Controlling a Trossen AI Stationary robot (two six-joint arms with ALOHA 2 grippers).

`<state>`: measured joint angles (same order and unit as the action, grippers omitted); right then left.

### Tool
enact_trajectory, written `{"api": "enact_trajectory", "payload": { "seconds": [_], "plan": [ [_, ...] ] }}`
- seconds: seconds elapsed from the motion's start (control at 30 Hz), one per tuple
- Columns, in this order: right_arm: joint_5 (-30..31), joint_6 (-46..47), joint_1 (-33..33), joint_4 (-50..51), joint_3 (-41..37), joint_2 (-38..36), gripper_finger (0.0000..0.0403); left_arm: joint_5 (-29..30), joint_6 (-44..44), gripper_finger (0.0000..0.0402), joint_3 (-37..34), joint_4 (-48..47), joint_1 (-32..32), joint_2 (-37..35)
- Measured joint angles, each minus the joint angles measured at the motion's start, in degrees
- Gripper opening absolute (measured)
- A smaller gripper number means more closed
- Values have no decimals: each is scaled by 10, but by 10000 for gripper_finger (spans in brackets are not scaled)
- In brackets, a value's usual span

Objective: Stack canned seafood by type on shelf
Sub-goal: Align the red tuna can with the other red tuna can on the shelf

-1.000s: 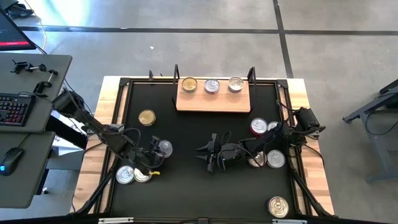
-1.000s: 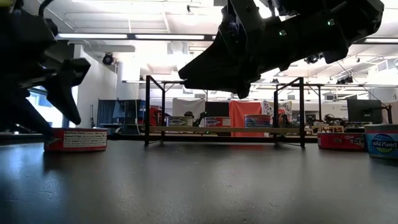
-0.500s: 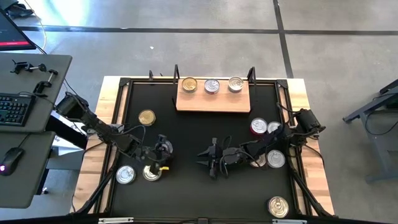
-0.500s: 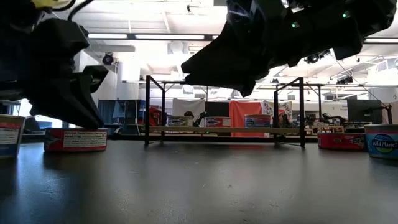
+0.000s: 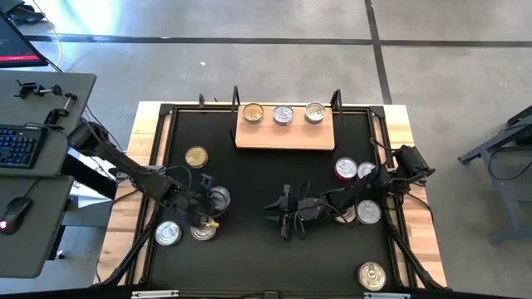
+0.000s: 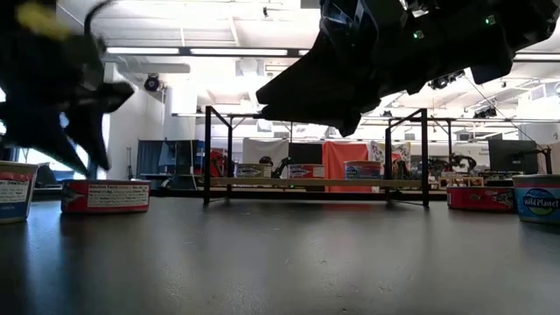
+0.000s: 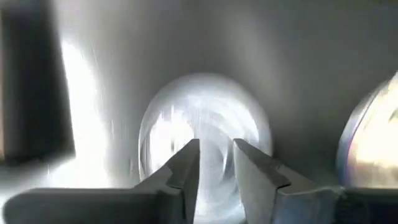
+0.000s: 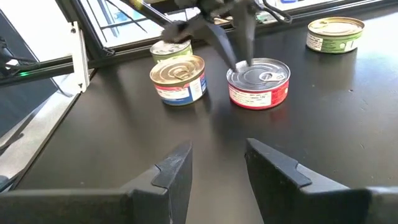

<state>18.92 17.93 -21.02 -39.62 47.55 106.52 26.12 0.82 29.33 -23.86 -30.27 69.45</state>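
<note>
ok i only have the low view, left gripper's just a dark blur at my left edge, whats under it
Observer: A red-sided tin. In the high view the left gripper hangs right over it.
Operator: are the fingers round its sides
Observer: No. The left wrist view shows the fingertips close together over the middle of the lid, with a narrow gap between them.
Operator: and the right gripper, holding anything
Observer: Nothing. In the right wrist view the right gripper is open, with only bare table between its fingers.
</note>
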Motion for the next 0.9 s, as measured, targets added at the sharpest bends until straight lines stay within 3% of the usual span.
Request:
{"api": "enact_trajectory", "payload": {
  "seconds": [0.1, 0.2, 0.4, 0.57, 0.77, 0.9],
  "plan": [
    [0, -3, 0, 0, 0, 0, 141, -2, 15, 104, 1, -34, 20, 8],
    [0, -4, 0, 0, 0, 0, 141, -33, 51, 102, -10, 14, 56, 19],
    [0, -4, 0, -1, 0, 0, 141, -162, 100, 82, -23, 243, 139, 82],
    [0, -3, 0, -1, 0, 0, 141, -201, 109, 77, -9, 425, 169, 165],
    [0, -4, -10, 4, 0, -5, 141, -200, 151, 105, 63, 335, 159, 192],
    [0, -4, -13, 10, 0, -9, 141, -199, 177, 140, 74, 317, 145, 200]
  ]
}}
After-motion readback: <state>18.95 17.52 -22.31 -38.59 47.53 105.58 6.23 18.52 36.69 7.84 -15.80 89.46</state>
